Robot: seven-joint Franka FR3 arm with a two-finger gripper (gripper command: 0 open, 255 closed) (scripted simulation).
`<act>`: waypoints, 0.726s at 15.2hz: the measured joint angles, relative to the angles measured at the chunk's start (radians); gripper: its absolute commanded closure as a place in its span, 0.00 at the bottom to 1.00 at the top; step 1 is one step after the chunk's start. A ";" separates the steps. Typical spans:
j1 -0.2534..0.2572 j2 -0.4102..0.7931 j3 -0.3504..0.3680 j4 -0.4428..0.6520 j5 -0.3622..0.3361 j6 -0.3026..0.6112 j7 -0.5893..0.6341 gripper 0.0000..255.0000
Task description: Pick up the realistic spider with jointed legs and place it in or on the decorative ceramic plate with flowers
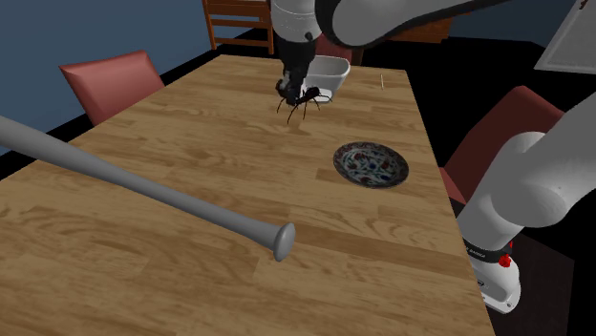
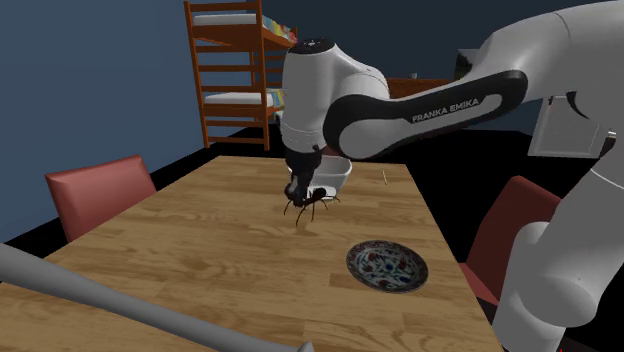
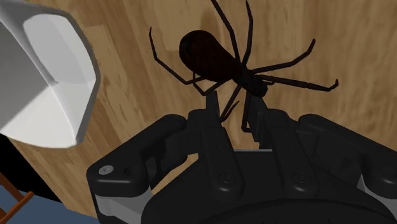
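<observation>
Your arm reaches from the lower right of the shoulder view across the wooden table to its far end. The last link points almost straight down, so the gripper hangs low over the wood. In the second exterior view the forearm runs in from the right, and the wrist bends down to the gripper just in front of a white bowl.

In the wrist view the gripper has its 2 fingers drawn close together, with a narrow gap between them. The spider lies just past the fingertips. Some of its thin legs run down into that gap, and the fingers pinch it at the front end. Its dark round body points away from the gripper, and the other legs are spread over the wood. You cannot tell from these views whether its feet touch the table.

In the shoulder view the spider sits at the gripper tip, just in front of the bowl. The patterned plate lies flat on the table, well apart from the spider and nearer the arm's base. In the second exterior view the plate is below and to the right of the spider.

A grey bat lies slantwise across the near part of the table. A red chair stands at the table's left edge in the shoulder view.
</observation>
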 measured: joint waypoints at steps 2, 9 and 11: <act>0.016 -0.073 -0.009 -0.067 0.026 -0.001 -0.009 1.00; 0.105 -0.375 -0.046 -0.283 0.116 -0.077 -0.041 1.00; 0.129 -0.443 -0.048 -0.321 0.134 -0.108 -0.041 1.00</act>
